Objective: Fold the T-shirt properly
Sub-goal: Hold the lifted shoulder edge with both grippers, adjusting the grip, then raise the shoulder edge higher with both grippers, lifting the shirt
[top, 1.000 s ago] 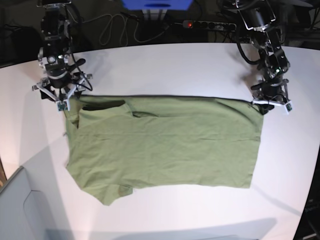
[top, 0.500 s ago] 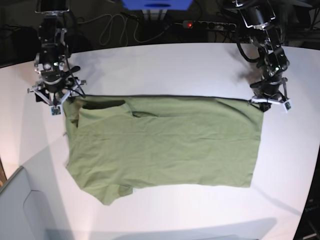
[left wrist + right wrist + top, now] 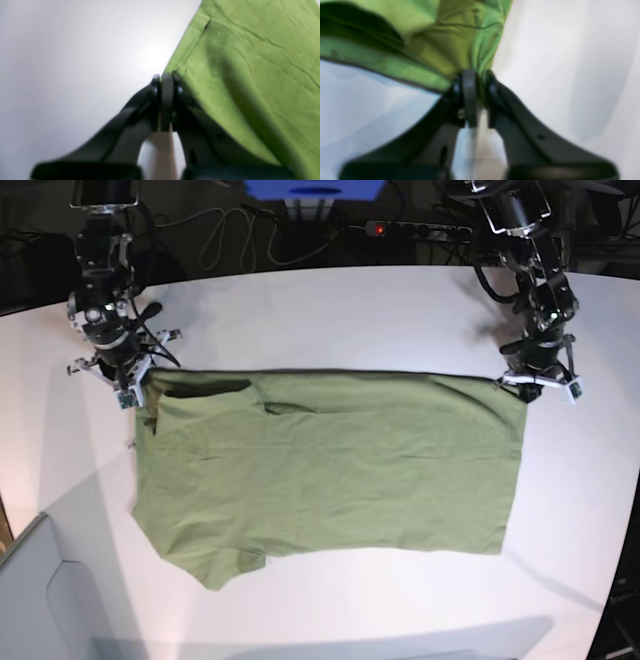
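The olive-green T-shirt (image 3: pixel 330 465) lies spread flat on the white table (image 3: pixel 330 310), collar at the left, hem at the right. At its far right corner my left gripper (image 3: pixel 537 385) is shut on the hem corner. In the left wrist view the black jaws (image 3: pixel 166 77) meet at the cloth's tip, and the T-shirt (image 3: pixel 250 75) drapes over the right finger. My right gripper (image 3: pixel 133 388) is at the far left corner beside the collar. In the right wrist view it (image 3: pixel 477 75) is shut, with bunched T-shirt cloth (image 3: pixel 432 37) pinched between the fingers.
A power strip (image 3: pixel 420 228) and loose cables (image 3: pixel 230 240) lie behind the table's far edge, with a blue object (image 3: pixel 315 190) between the arm bases. A grey surface (image 3: pixel 40 600) sits at the lower left corner.
My right gripper has shut on the shirt's far left corner. My left gripper closed on the far right corner and has held still since.
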### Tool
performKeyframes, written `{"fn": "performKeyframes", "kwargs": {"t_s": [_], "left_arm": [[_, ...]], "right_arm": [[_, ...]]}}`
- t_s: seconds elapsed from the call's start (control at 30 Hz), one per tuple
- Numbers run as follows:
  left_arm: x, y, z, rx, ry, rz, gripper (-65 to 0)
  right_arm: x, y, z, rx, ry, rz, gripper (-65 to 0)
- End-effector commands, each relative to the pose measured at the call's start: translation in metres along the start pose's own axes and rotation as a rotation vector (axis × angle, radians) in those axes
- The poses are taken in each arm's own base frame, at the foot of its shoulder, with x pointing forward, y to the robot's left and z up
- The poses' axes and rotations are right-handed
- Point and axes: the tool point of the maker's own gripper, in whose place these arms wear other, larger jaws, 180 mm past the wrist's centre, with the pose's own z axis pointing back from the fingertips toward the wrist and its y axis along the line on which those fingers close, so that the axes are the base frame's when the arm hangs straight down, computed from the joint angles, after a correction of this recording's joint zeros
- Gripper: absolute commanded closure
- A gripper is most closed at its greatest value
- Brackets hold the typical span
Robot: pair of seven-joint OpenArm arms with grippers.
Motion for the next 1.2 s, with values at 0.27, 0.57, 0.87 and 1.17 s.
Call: {"fn": "performKeyframes", "kwargs": {"t_s": [0.27, 0.57, 0.87, 1.17], "left_arm": [[0.002, 0.002, 0.013, 0.010, 0.016, -0.041, 0.0], [0.035, -0.015, 0.031, -0.027, -0.075, -0.086, 0.0], [0.062, -0.029, 0.040, -0.052, -0.151, -0.103, 0.0], [0.079, -0.034, 0.034, -0.062, -0.183, -0.095, 0.0]], "right_arm": [[0.018, -0.016, 0.012, -0.030, -0.036, 0.066, -0.3], [0.054, -0.040, 0.032, -0.103, -0.060, 0.108, -0.3], [0.086, -0.058, 0.040, -0.157, -0.076, 0.121, -0.3], [0.112, -0.070, 0.042, -0.186, -0.098, 0.095, -0.3]]}}
